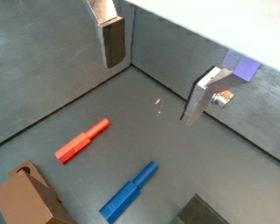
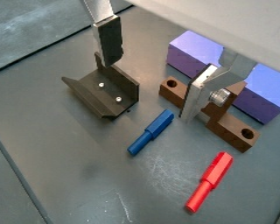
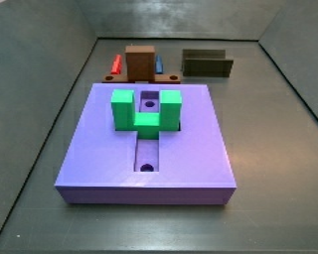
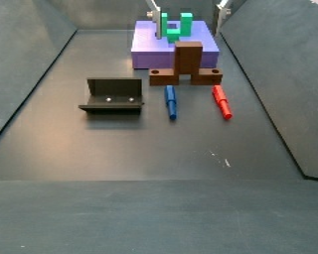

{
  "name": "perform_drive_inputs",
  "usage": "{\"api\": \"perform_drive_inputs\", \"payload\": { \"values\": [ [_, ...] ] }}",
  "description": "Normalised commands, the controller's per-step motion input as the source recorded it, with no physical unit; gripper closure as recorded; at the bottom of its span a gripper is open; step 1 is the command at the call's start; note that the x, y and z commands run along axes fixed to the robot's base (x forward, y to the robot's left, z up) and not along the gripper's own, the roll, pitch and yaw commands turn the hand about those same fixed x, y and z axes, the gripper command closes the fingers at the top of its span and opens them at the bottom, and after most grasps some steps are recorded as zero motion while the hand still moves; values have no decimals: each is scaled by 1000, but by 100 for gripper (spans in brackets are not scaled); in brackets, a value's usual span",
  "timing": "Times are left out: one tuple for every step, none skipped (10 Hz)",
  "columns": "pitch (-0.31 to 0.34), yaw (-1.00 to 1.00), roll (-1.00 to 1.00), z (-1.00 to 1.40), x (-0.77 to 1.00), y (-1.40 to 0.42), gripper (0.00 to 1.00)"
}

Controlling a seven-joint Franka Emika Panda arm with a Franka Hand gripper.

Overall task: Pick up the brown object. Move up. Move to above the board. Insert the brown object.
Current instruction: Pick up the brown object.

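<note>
- The claw [image 2: 154, 74] hangs high over the worktop with its jaws spread wide and nothing between them; in both wrist views the two silver fingers [image 1: 109, 39] stand well apart.
- The brown object [image 4: 187, 62] sits on the floor just in front of the board [image 3: 108, 164], its upright part rising from a flat tongue that reaches out to either side (one round hole shows in the tongue in a wrist view [image 2: 210, 107]). It is untouched, so by my reckoning the pick-up has not begun.
- The board lies flat, the green U-shaped block [image 3: 146, 110] on top astride its lengthwise slot. That slot is presumably where the brown piece is meant to go.
- The fixture [image 4: 110, 96] stands off to one side on the floor, apart from the brown object, so it should not hinder a descent.
- A blue peg [image 4: 170, 100] and a red peg [image 4: 222, 100] lie side by side near the brown object's tongue. A careless approach could nudge them.
- To grasp, the claw would need to come down around the upright part.
</note>
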Motion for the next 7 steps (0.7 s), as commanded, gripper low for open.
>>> {"api": "perform_drive_inputs", "payload": {
  "values": [
    [-43, 0, 0, -180, 0, 0, 0],
    [-59, 0, 0, -217, 0, 0, 0],
    [-64, 0, 0, -271, 0, -174, 0],
    [-117, 0, 0, -449, 0, -206, 0],
    [-170, 0, 0, -574, -46, -160, 0],
    [-154, 0, -16, -491, 0, -171, 0],
    [-116, 0, -29, -400, 49, -203, 0]
  ]
}}
